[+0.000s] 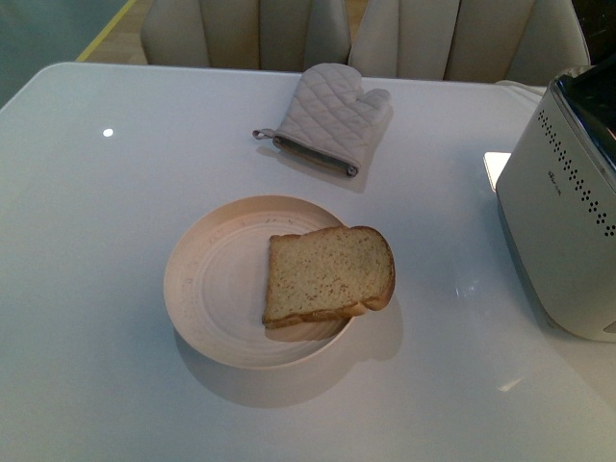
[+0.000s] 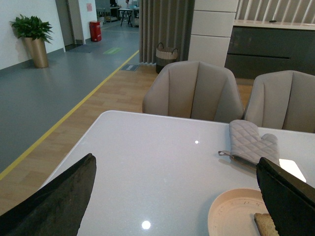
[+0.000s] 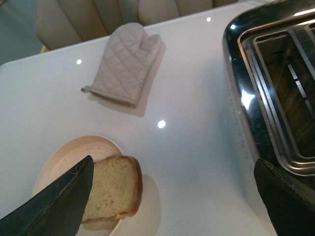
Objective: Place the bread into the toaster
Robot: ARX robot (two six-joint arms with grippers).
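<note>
A tan slice of bread with a brown crust lies on the right side of a round cream plate, its rounded top overhanging the rim. The white perforated toaster stands at the table's right edge; the right wrist view shows its chrome top and slots. Neither arm appears in the front view. My right gripper hangs open above the table between the bread and the toaster. Over the table's left part, my left gripper is open too, with the plate and a corner of the bread by one finger.
A quilted grey oven mitt lies behind the plate toward the far edge. Beige chairs stand along the far side of the white table. A bright reflection sits beside the toaster.
</note>
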